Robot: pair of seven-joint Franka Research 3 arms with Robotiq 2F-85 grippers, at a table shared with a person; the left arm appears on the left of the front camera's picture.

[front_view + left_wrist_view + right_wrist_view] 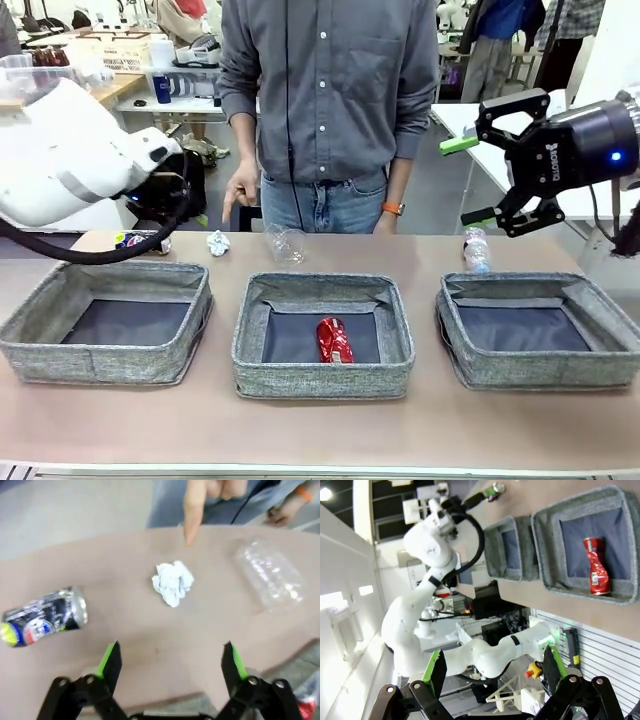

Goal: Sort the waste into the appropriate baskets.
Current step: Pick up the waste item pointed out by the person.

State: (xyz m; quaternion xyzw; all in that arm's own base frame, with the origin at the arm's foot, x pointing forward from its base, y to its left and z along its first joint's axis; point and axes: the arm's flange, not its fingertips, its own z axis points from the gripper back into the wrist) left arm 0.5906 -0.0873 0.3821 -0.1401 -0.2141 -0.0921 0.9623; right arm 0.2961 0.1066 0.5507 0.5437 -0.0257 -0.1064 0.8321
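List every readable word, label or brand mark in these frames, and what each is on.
"ROBOTIQ": white letters running sideways on the black body of the right gripper.
Dark can: coloured print on its side, too blurred to read.
Water bottle: label too small to read.
Red can: crushed, no print can be made out.

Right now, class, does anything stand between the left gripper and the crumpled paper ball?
Nothing visible does: bare table lies between the open left gripper and the paper ball; the person's finger points beyond it.
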